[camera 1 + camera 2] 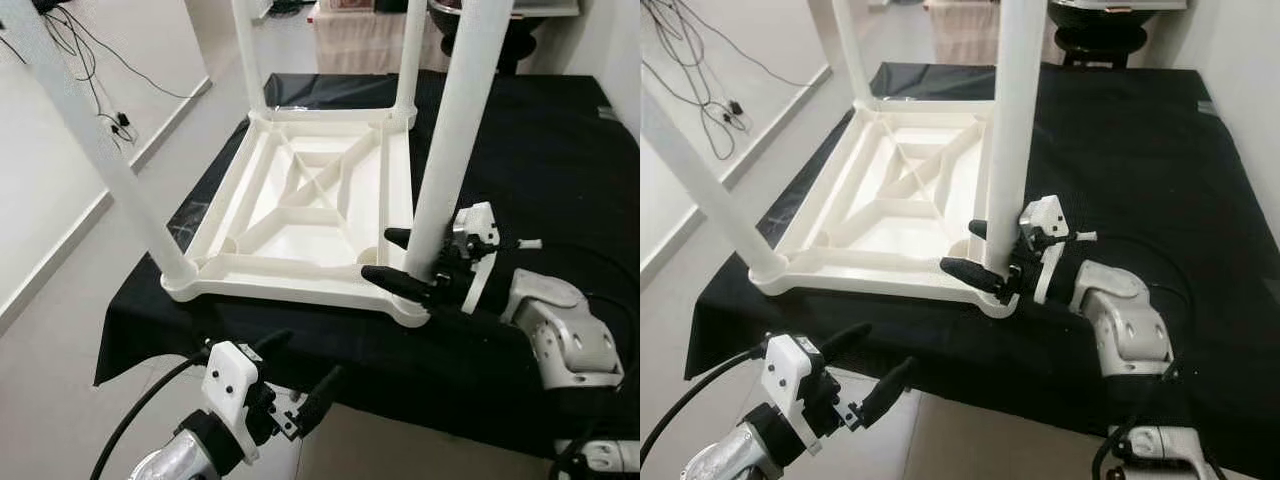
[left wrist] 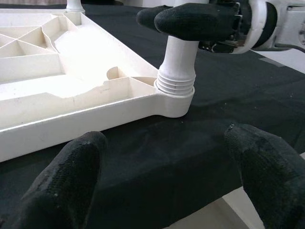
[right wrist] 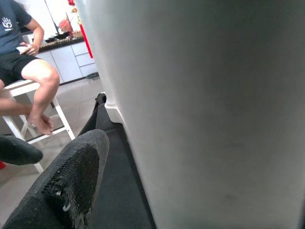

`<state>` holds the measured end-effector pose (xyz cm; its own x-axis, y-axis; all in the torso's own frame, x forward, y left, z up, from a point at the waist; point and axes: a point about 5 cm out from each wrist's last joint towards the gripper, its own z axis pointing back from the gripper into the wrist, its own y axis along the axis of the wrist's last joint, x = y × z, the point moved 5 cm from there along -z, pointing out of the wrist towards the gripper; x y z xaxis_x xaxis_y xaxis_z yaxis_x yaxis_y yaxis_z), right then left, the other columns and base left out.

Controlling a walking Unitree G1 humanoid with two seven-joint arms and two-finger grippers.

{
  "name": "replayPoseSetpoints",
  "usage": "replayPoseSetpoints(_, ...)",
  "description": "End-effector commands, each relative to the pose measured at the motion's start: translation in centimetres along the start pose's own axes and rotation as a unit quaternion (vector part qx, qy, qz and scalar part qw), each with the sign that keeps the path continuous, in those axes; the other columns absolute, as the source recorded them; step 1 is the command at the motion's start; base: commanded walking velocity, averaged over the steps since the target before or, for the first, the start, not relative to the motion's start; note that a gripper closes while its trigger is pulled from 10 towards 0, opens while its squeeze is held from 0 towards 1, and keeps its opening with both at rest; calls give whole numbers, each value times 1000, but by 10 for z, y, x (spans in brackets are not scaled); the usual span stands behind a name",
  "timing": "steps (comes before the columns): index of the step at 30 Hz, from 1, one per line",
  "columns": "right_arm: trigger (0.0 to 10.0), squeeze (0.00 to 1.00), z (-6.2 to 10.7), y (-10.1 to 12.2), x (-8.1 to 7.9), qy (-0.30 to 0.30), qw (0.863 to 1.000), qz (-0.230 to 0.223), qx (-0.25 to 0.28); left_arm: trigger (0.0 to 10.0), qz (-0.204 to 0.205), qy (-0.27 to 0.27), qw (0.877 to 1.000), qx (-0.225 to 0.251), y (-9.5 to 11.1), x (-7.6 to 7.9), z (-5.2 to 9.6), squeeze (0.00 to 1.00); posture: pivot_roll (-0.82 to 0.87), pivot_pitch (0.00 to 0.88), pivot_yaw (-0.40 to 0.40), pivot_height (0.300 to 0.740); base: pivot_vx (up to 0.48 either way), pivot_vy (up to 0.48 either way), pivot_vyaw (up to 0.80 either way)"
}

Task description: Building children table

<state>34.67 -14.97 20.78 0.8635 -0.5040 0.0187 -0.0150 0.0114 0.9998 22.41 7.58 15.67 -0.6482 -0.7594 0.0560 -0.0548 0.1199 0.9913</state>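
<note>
Right gripper (image 1: pixel 400 258) open low around near-right leg (image 1: pixel 455 130) of upturned tabletop (image 1: pixel 300 200) on black cloth (image 1: pixel 530 150); keep leg upright, twist fully into socket; left gripper (image 1: pixel 300 375) spread wide, empty.

No readable text, brand, number or label on any object. Only mark: a small white printed logo on the chest of the dark blue short-sleeved T-shirt (image 3: pixel 10 26) worn by the seated person, seen in the right wrist view; shape resembles a hand or paw, too small to make out letters. White plastic table parts, black cloth and robot housings carry no legible print.
</note>
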Motion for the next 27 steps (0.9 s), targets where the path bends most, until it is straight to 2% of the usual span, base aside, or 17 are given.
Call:
replayPoseSetpoints(1, 10000, 0, 1, 1, 0, 8, 1000, -4, 12, 10000, 5, -7, 1000, -9, -3, 3, 2, 0, 75, 153, 71, 740, 0, 0, 0)
replayPoseSetpoints(2, 10000, 0, 2, 2, 2, 11, 1000, -5, 13, 10000, 6, -7, 1000, -8, -3, 3, 1, 0, 75, 153, 71, 740, 0, 0, 0)
replayPoseSetpoints(3, 4667, 0, 2, 3, 3, 20, 1000, -6, 15, 10000, 6, -9, 1000, -8, -2, 3, 1, 0, 76, 159, 69, 740, 0, 0, 0)
replayPoseSetpoints(4, 4667, 0, 2, 3, 3, 20, 1000, -6, 15, 10000, 6, -9, 1000, -8, -2, 3, 1, 0, 76, 159, 69, 740, 0, 0, 0)
replayPoseSetpoints(5, 745, 0, 2, 4, 3, 30, 999, -8, 16, 10000, 6, -9, 1000, -8, -2, 4, 0, 0, 74, 164, 68, 740, 0, 0, 0)
replayPoseSetpoints(6, 0, 0, 2, 4, 2, 39, 999, -12, 14, 10000, 6, -10, 1000, -7, -2, 4, 0, 0, 74, 164, 68, 740, 0, 0, 0)
replayPoseSetpoints(16, 0, 0, 5, 2, 4, 54, 998, -11, 8, 10000, 7, -13, 1000, -6, -1, 6, -1, 0, 58, 170, 60, 740, 0, 0, 0)
replayPoseSetpoints(19, 0, 0, 6, 2, 5, 48, 999, -4, 8, 10000, 7, -14, 1000, -6, -1, 6, -1, 0, 49, 174, 58, 740, 0, 0, 0)
replayPoseSetpoints(20, 0, 0, 6, -1, 6, 23, 1000, 6, 3, 10000, 7, -14, 1000, -6, -1, 6, -1, 0, 44, 177, 57, 740, 0, 0, 0)
replayPoseSetpoints(21, 0, 0, 6, -1, 6, 23, 1000, 6, 3, 10000, 7, -14, 1000, -6, -1, 6, -1, 0, 44, 177, 57, 740, 0, 0, 0)
replayPoseSetpoints(22, 0, 0, -3, -18, 9, -112, 994, 7, -9, 10000, 7, -15, 1000, -5, 0, 5, 0, 0, 36, 182, 47, 740, 0, 0, 0)
replayPoseSetpoints(23, 0, 0, -3, -18, 9, -112, 994, 7, -9, 10000, 7, -15, 1000, -5, 0, 5, 0, 0, 36, 182, 47, 740, 0, 0, 0)
replayPoseSetpoints(24, 0, 0, -9, -34, 8, -222, 974, 11, -33, 10000, 6, -16, 1000, -5, 1, 4, 1, 0, 24, 189, 59, 740, 0, 0, 0)
replayPoseSetpoints(25, 0, 0, -9, -34, 8, -222, 974, 11, -33, 10000, 6, -16, 1000, -5, 1, 4, 1, 0, 24, 189, 59, 740, 0, 0, 0)
replayPoseSetpoints(26, 0, 0, -18, -51, -15, -261, 964, 10, -54, 10000, 6, -17, 1000, -5, 1, 3, 1, 0, 24, 193, 65, 740, 0, 0, 0)
replayPoseSetpoints(27, 0, 0, -18, -51, -15, -261, 964, 10, -54, 10000, 6, -17, 1000, -5, 1, 3, 1, 0, 24, 193, 65, 740, 0, 0, 0)
